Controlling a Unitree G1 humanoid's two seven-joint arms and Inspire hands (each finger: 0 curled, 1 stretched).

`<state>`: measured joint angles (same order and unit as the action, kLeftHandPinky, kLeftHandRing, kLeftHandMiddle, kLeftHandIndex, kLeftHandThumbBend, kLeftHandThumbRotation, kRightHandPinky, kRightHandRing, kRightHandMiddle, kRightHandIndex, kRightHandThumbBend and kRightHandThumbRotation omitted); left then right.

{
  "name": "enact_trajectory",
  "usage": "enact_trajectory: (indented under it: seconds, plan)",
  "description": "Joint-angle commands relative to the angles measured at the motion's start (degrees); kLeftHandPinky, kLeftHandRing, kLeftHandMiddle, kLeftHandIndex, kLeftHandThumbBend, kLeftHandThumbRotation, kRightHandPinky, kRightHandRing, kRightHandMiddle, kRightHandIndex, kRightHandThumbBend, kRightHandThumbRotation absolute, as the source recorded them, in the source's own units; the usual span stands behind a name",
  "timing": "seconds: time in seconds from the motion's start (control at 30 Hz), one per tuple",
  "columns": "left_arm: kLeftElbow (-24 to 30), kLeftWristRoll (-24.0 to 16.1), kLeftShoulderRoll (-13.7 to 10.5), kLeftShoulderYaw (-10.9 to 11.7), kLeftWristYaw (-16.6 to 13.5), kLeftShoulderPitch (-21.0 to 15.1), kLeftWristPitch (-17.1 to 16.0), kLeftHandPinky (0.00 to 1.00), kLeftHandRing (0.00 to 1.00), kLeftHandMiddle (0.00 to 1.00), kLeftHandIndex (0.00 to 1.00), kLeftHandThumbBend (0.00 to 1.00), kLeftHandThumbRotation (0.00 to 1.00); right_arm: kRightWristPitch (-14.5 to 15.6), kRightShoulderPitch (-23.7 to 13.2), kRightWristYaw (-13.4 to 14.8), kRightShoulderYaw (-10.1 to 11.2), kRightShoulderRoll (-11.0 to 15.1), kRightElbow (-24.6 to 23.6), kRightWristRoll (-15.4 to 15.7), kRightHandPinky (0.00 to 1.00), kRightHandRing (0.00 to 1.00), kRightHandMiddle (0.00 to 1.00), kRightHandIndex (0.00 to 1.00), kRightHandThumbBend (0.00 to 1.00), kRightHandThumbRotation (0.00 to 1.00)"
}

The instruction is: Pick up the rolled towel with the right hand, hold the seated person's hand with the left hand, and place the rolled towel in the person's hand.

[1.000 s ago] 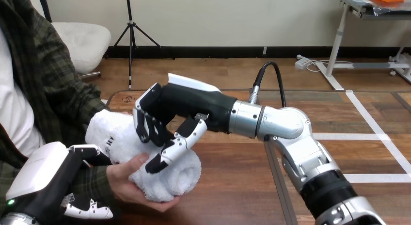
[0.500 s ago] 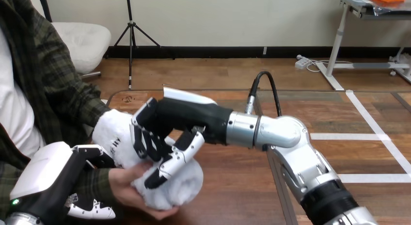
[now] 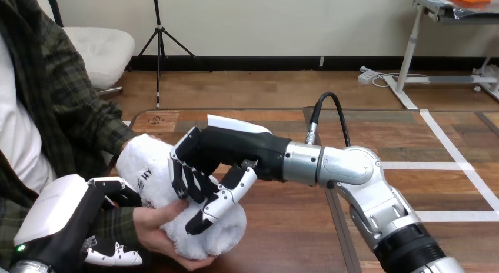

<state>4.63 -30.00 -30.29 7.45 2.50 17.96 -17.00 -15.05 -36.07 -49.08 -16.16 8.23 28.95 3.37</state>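
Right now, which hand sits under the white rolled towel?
The person's hand, cupped beneath the white rolled towel. The robot's right hand grips it from above; its left hand holds the wrist.

Rolled towel (image 3: 152, 167) in person's hand (image 3: 150, 225); right robot hand (image 3: 220, 150) over it; left robot hand (image 3: 59, 217) round wrist (image 3: 119, 221).

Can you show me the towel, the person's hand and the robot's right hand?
towel (image 3: 152, 167), head view, on its fluffy upper end.
person's hand (image 3: 152, 226), head view, on its middle, under the towel.
right hand (image 3: 228, 146), head view, on the black palm.
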Motion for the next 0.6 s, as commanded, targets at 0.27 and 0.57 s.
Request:
enact_trajectory:
  seconds: [0.27, 0.57]
  plan:
    - [0.91, -0.05, 1.18, -1.33, -3.02, -0.98, -2.46, 0.49, 0.52, 0.56, 0.57, 1.0, 0.0, 0.13, 0.45, 1.6, -0.24, 1.48, -4.38, 0.31, 0.14, 0.2, 0.36, 0.4, 0.88, 0.01]
    - [-2.49, -1.39, 0.27, -1.2, -5.02, -0.35, -4.22, 0.61, 0.66, 0.71, 0.73, 1.0, 0.06, 0.94, 0.1, 0.94, 0.08, 3.78, -3.84, 0.91, 0.33, 0.45, 0.58, 0.61, 0.95, 0.17]
